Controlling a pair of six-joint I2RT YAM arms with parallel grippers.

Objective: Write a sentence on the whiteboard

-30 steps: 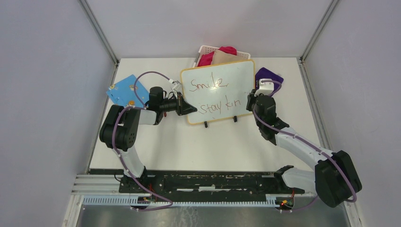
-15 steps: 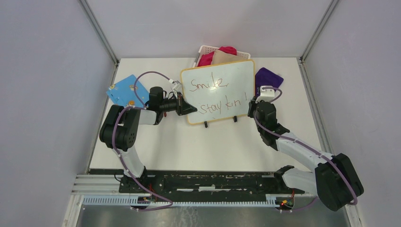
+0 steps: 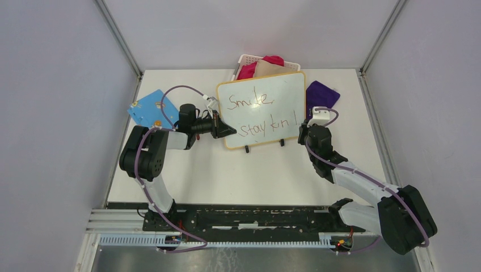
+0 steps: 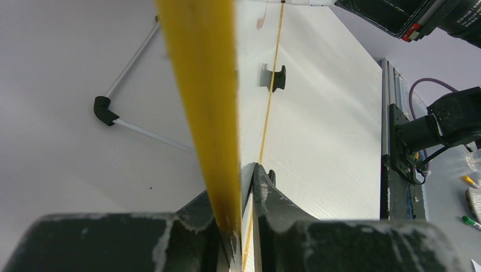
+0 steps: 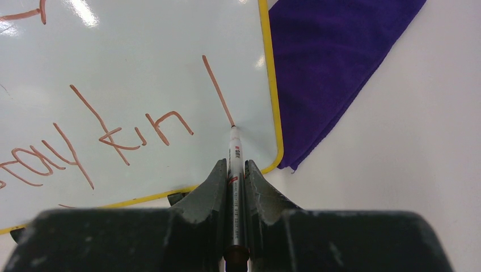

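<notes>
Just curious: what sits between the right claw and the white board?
A marker, pinched by the right claw, its tip on the board at the end of a red stroke. The right wrist view shows it.

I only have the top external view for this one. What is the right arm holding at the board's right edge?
Observer: The right gripper is shut on a marker, whose tip sits at the lower end of a long red stroke after "kin".
Operator: And the left arm, is it only resting against the board?
Observer: No. The left gripper is clamped on the yellow rim of the whiteboard, one finger on each side.
</notes>
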